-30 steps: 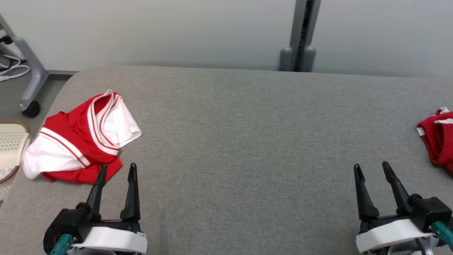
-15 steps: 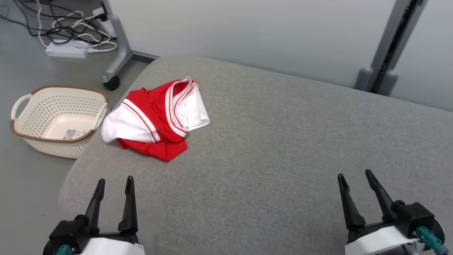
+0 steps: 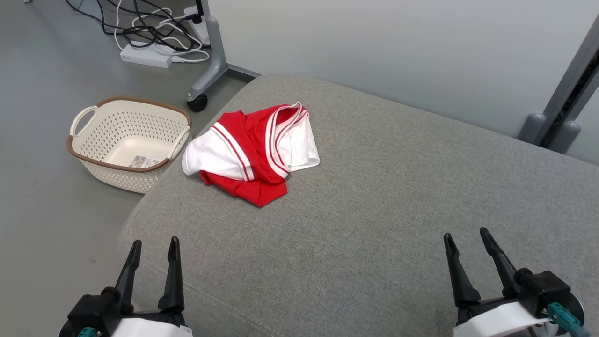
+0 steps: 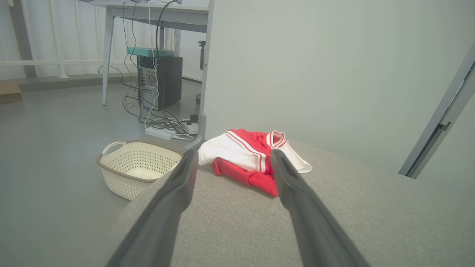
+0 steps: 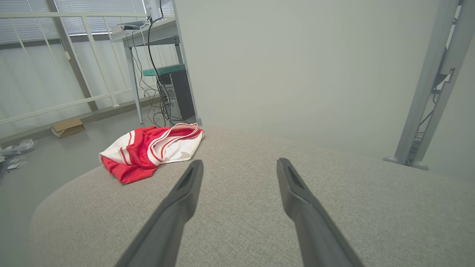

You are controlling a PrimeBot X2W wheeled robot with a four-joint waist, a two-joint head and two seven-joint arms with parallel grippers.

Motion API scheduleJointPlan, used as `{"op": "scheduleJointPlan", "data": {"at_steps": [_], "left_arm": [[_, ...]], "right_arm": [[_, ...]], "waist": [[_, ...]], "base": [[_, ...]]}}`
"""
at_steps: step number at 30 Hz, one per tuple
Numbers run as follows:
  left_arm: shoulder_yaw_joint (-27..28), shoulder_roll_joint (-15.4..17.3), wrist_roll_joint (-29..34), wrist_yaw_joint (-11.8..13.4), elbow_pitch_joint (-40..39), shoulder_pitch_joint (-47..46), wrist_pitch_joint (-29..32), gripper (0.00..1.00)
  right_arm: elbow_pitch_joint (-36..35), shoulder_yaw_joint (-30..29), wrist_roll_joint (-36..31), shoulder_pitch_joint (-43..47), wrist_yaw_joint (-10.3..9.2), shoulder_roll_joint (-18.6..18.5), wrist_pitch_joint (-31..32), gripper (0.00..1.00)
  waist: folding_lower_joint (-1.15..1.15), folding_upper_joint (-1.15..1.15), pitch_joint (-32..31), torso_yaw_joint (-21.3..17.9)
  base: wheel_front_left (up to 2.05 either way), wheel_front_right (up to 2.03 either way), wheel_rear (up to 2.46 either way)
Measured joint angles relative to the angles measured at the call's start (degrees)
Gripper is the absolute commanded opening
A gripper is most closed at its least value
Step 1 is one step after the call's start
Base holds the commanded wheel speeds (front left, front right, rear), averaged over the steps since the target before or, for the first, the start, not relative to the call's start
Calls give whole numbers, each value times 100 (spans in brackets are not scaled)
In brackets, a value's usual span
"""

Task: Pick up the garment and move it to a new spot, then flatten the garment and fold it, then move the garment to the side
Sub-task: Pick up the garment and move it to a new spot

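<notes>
While left hand, right hand hover spread, floor basket holds paper slip; garment on cushion.

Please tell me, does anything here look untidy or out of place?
The red and white garment lies crumpled in a heap, not flat, near the left edge of the grey fabric surface, close to the cream perforated basket on the floor. Nothing else stands out.

We see the garment, red with white panels and striped trim, crumpled in a heap, left of centre in the upper frame.
</notes>
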Motion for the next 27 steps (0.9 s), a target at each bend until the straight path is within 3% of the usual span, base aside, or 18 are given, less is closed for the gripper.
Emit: {"op": "scheduleJointPlan", "data": {"at_steps": [16, 24, 27], "left_arm": [[274, 0, -108, -25, -43, -161, 0, 100], [743, 7, 334, -339, -42, -1201, -1, 100], [768, 259, 308, -402, 563, -1786, 0, 100]], "right_arm": [[-60, 147, -16, -103, 0, -203, 0, 100], [-272, 147, -76, -450, 0, -489, 0, 100], [-346, 205, -108, -620, 0, -605, 0, 100]], "waist": [[0, 0, 299, -190], [0, 0, 936, -382], [0, 0, 1232, -470]], "base": [[0, 0, 0], [0, 0, 0], [0, 0, 0]]}}
